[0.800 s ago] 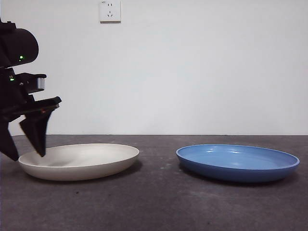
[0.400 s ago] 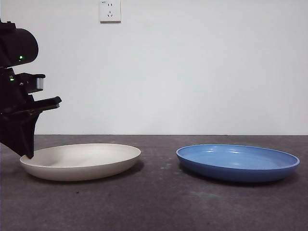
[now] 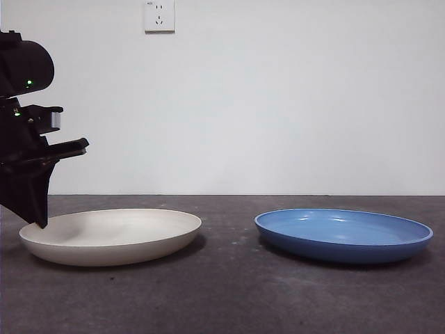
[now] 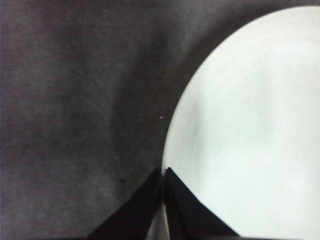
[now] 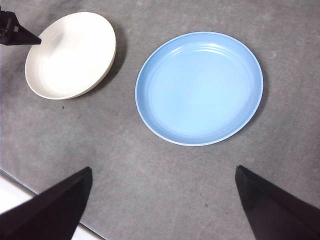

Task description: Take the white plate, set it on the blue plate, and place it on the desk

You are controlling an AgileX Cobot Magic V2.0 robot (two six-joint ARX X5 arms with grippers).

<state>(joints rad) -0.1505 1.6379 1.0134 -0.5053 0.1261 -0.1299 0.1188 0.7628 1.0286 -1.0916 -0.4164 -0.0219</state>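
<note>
The white plate [image 3: 111, 235] sits on the desk [image 3: 229, 292] at the left of the front view. My left gripper [image 3: 35, 219] is shut on its left rim; the left wrist view shows the jaws pinched together [image 4: 164, 171] on the edge of the white plate [image 4: 250, 130]. The blue plate [image 3: 343, 233] lies on the desk to the right, apart from the white one. My right gripper [image 5: 163, 172] is open and empty, high above the desk, looking down on the blue plate [image 5: 200, 87] and the white plate [image 5: 70, 55].
A white wall with a socket [image 3: 158, 15] stands behind the desk. The desk's near edge [image 5: 15, 182] shows in the right wrist view. Bare desk lies between the two plates and in front of them.
The left gripper's jaws, open astride the white plate's rim a second ago, have shut on it. The plate has shifted slightly to the left. The blue plate has not moved.
</note>
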